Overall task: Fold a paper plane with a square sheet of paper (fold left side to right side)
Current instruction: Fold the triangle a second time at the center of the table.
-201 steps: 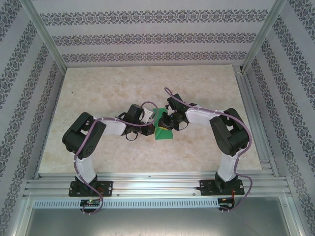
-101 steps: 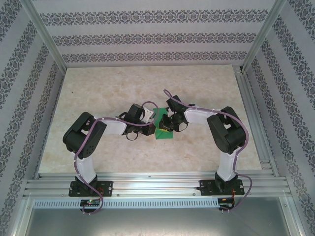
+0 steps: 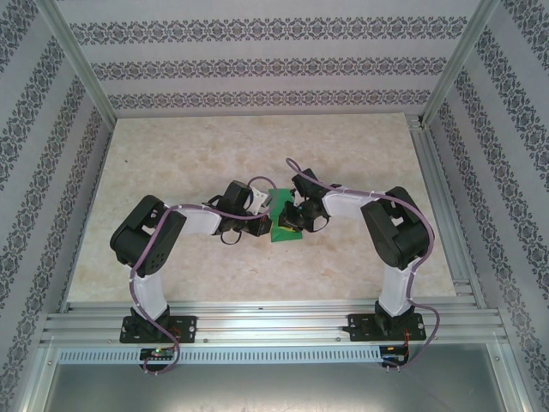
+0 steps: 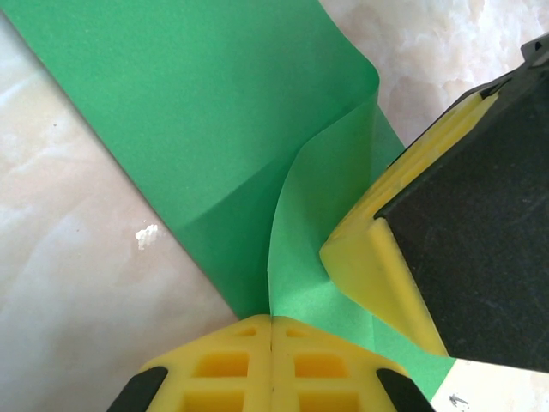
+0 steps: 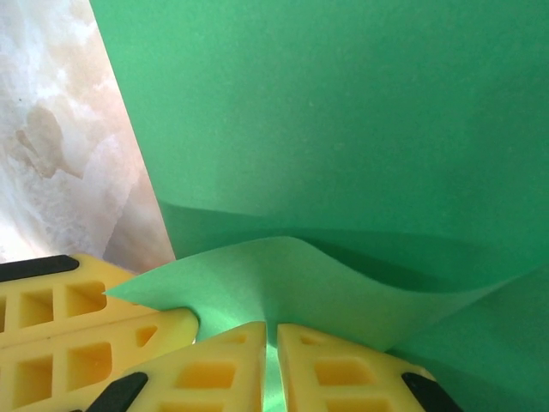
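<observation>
Mid-fold at the table's (image 3: 171, 154) middle, the left gripper (image 4: 271, 326) pinches shut on, and the right gripper (image 5: 271, 330) is partly open at, the partly creased green sheet of paper (image 3: 282, 230), whose raised flap probably next needs carrying rightward and pressing flat.

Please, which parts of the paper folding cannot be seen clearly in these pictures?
- Top view: both arms cover most of the green paper; its creases are too small to read.
- Left wrist view: the right end effector hides the paper's right part; frame edges crop the rest.
- Right wrist view: the frame crops the paper's outline.
</observation>
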Controlling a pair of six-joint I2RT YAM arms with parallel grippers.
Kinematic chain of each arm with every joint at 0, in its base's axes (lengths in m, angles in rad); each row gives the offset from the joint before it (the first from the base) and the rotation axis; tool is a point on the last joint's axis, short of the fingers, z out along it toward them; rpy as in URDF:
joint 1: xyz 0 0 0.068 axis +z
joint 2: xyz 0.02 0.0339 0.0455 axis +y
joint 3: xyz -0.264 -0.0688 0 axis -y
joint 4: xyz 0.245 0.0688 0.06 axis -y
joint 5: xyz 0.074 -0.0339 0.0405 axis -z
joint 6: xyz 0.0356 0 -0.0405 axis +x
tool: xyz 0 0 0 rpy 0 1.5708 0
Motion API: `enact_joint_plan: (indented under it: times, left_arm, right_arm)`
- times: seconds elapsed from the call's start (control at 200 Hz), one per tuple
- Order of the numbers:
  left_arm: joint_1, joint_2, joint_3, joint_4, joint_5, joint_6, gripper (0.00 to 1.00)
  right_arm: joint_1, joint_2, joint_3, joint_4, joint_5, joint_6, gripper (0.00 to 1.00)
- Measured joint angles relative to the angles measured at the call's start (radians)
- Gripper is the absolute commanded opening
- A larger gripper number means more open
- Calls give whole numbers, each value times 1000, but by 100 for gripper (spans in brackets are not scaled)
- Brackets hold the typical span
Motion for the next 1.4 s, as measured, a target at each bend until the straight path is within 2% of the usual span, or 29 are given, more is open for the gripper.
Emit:
enact_joint_plan:
  times: [0.2,0.34,0.485,0.794,1.079,1.399]
  left_arm:
    - [26,-66,-41,1,-2,-21,6]
    - [52,-136,-58,9,6,-55,5]
    - [57,-143,-58,35,45,-93,3]
    - [57,9,57,80,163,-159,0]
    - [57,118,97,69,169,-167,0]
    - [50,126,140,-16,143,-139,0]
  right_arm:
    - [0,-2,-21,43,-17,-1,14]
    - [-2,-3,-23,48,-23,0,14]
    - [-2,-2,-23,49,-23,-1,14]
    - [-2,-2,-24,49,-23,-2,14]
    - [-2,-2,-24,50,-24,-3,14]
    - [-5,-15,-24,45,-27,-4,15]
